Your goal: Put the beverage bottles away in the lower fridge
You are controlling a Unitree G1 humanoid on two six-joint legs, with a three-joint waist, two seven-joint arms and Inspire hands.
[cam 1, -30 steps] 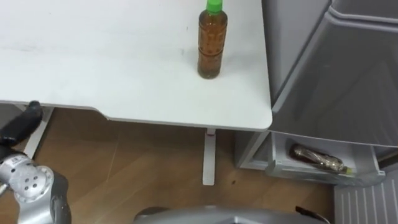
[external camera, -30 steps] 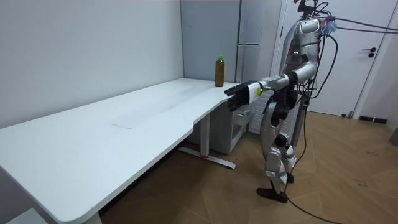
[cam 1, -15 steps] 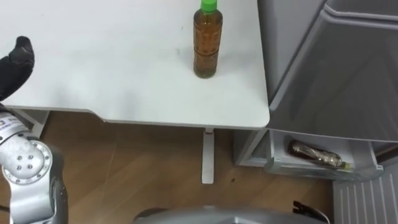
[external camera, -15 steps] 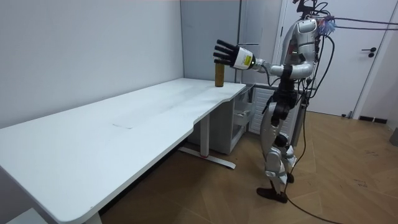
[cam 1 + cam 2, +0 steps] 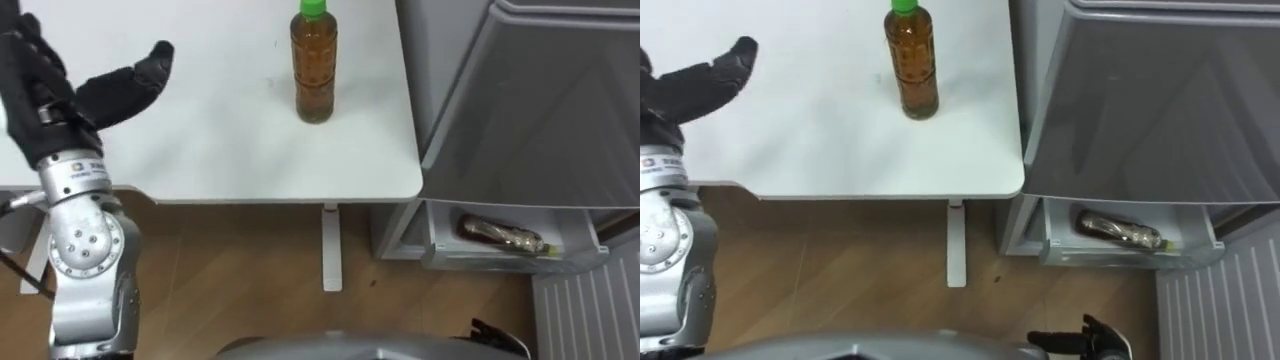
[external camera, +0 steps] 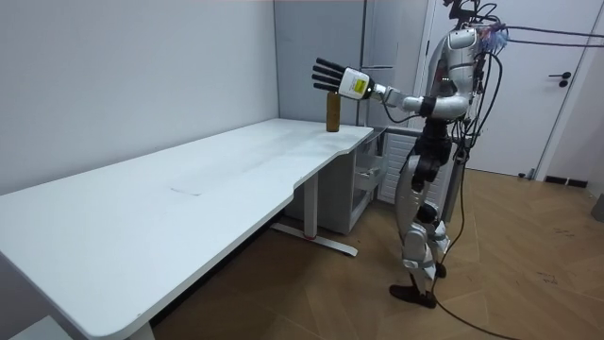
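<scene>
Your left hand (image 5: 62, 95) has just swung up over the table (image 5: 210, 150), fingers spread wide, holding nothing. The bottle (image 5: 313, 65) stands upright well right of them, so the grab's next.

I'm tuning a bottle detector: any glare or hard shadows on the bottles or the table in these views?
Left eye view: the table is evenly lit, no glare; the standing bottle casts barely any shadow; the lying bottle in the fridge drawer sits in dimmer light. Room view: soft, even light, faint shade under the table.
</scene>
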